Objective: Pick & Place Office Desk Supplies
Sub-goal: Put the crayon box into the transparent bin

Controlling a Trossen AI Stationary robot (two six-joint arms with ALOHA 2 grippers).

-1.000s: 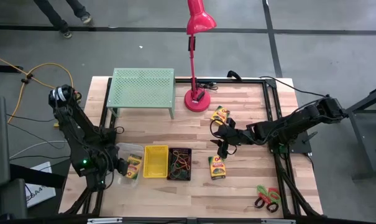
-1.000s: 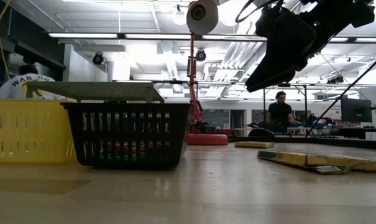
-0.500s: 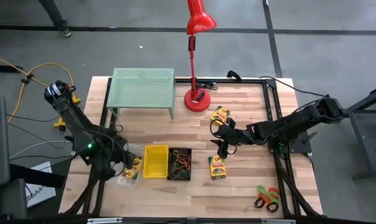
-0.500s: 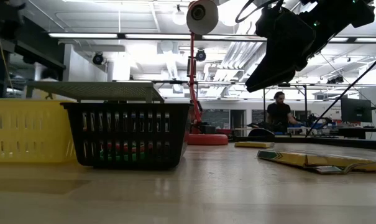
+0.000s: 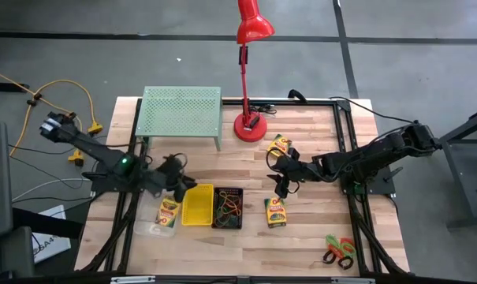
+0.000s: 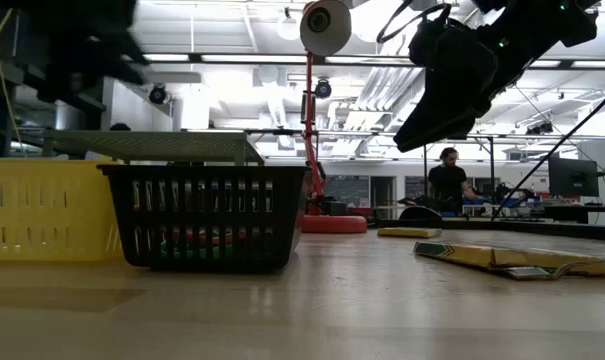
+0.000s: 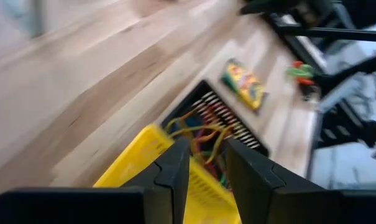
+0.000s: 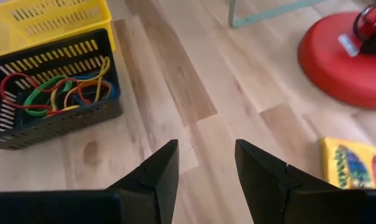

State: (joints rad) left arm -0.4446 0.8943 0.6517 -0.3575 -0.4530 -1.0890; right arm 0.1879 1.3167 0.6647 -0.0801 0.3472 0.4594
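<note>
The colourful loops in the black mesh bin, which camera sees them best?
The right wrist view: the coloured loops lie clearly inside the black mesh bin. The high view shows them tiny, the left wrist view blurred, the low view only glimpses through slats.

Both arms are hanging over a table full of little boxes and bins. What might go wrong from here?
The left gripper, open and empty, hangs just over the yellow bin; dropping carelessly, it might shove that light bin into the black mesh bin beside it. The right gripper, also open, hovers between two crayon boxes; a poorly aimed descent could nudge one instead of gripping it.
</note>
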